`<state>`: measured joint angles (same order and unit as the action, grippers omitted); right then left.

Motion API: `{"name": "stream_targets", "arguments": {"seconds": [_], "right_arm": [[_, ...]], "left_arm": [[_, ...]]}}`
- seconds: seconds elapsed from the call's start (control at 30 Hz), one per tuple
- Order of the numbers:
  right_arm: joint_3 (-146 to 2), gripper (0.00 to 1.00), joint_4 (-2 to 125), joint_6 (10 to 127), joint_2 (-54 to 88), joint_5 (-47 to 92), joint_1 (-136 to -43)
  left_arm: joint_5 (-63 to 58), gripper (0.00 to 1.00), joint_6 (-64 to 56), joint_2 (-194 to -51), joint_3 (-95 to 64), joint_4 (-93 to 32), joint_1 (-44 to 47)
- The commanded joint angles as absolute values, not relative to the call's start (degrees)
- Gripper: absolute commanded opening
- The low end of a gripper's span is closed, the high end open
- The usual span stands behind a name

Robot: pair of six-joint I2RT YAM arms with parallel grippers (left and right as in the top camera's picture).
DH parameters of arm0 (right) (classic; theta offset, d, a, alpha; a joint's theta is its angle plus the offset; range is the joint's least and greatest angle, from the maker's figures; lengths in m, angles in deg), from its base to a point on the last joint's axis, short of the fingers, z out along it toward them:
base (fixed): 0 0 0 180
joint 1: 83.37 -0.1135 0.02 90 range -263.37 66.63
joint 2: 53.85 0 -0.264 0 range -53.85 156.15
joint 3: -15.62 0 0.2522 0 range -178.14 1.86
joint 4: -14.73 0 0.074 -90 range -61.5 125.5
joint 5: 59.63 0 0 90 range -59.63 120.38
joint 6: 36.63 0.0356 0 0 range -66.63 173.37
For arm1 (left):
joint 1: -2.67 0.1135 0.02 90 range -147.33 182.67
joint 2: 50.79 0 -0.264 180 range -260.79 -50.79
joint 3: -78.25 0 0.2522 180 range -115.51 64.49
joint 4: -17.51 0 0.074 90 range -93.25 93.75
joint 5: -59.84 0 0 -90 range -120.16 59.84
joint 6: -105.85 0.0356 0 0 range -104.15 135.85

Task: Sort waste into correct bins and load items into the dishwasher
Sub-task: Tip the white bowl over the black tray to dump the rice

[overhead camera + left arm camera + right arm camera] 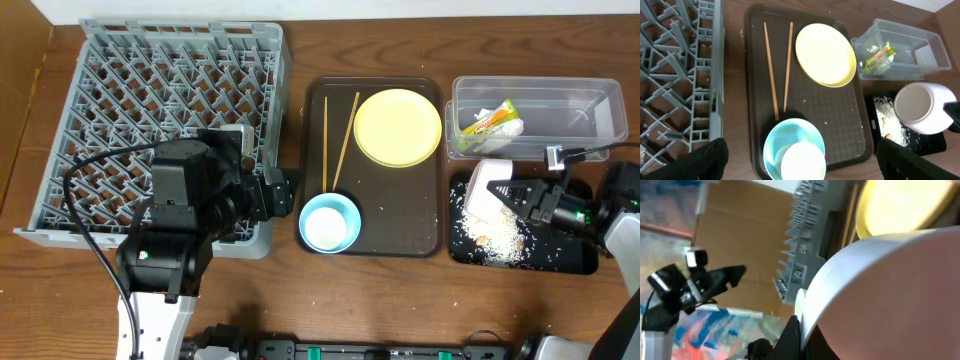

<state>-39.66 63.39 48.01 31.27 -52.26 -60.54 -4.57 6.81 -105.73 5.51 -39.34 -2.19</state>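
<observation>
My right gripper is shut on the rim of the white bowl, held tipped on its side over the black tray, where white crumbs lie. The right wrist view shows the bowl filling the lower right of the frame. The clear tub holds the green-and-orange wrapper and the napkin. My left gripper is open to the left of the light blue bowl, which holds the white cup. The yellow plate and two chopsticks lie on the brown tray.
The grey dish rack fills the left of the table, with nothing in its visible part, and my left arm hangs over its front right corner. A few crumbs are scattered on the brown tray and on the wood in front of it.
</observation>
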Motion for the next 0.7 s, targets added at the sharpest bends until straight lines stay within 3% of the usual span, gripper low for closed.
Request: {"name": "stream_targets", "arguments": {"seconds": [0.0, 0.1, 0.23, 0.33, 0.43, 0.57, 0.67], "right_arm": [[-40.45, 0.01, 63.08, 51.90, 31.10, -47.53, -61.70], [-40.45, 0.01, 64.24, 39.94, 30.72, -55.25, -62.20], [-40.53, 0.01, 60.99, 55.83, 30.55, -46.70, -62.36], [-40.73, 0.01, 61.01, 44.27, 29.83, -58.64, -63.62], [-42.33, 0.02, 61.90, 59.15, 29.09, -46.03, -65.35], [-44.62, 0.01, 62.95, 59.59, 24.95, -44.30, -70.99], [-48.95, 0.01, 66.97, 62.41, 20.21, -28.37, -79.67]], "left_arm": [[-3.78, 0.95, 6.74, -105.77, 4.24, -39.32, -1.85], [-3.78, 0.95, 6.74, -105.77, 4.24, -39.32, -1.85], [-3.78, 0.95, 6.74, -105.77, 4.24, -39.32, -1.85], [-3.78, 0.95, 6.74, -105.77, 4.24, -39.32, -1.85], [-3.78, 0.95, 6.74, -105.77, 4.24, -39.32, -1.85], [-3.78, 0.95, 6.74, -105.77, 4.24, -39.32, -1.85], [-3.78, 0.95, 6.74, -105.77, 4.24, -39.32, -1.85]]}}
